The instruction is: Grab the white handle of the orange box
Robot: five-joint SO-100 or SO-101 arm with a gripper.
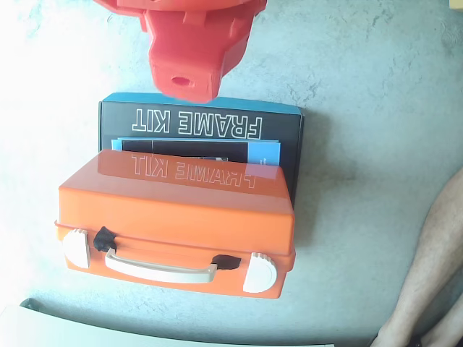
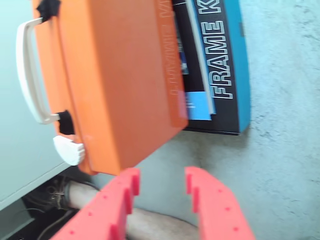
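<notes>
An orange box (image 1: 181, 217) sits on a grey surface, leaning on a black and blue "FRAME KIT" carton (image 1: 202, 130). Its white handle (image 1: 160, 270) runs along the front side between two white latches (image 1: 259, 273). In the wrist view the box (image 2: 115, 85) fills the upper left, with the handle (image 2: 27, 70) at the far left. My red gripper (image 2: 161, 181) is open and empty, hovering over bare floor beside the box's corner, well away from the handle. In the fixed view only the red arm body (image 1: 192, 50) shows at the top; the fingertips are out of view there.
A person's bare leg (image 1: 434, 275) stands at the right edge of the fixed view and shows below the gripper in the wrist view (image 2: 150, 222). A pale board (image 1: 108, 332) lies along the bottom edge, in front of the handle.
</notes>
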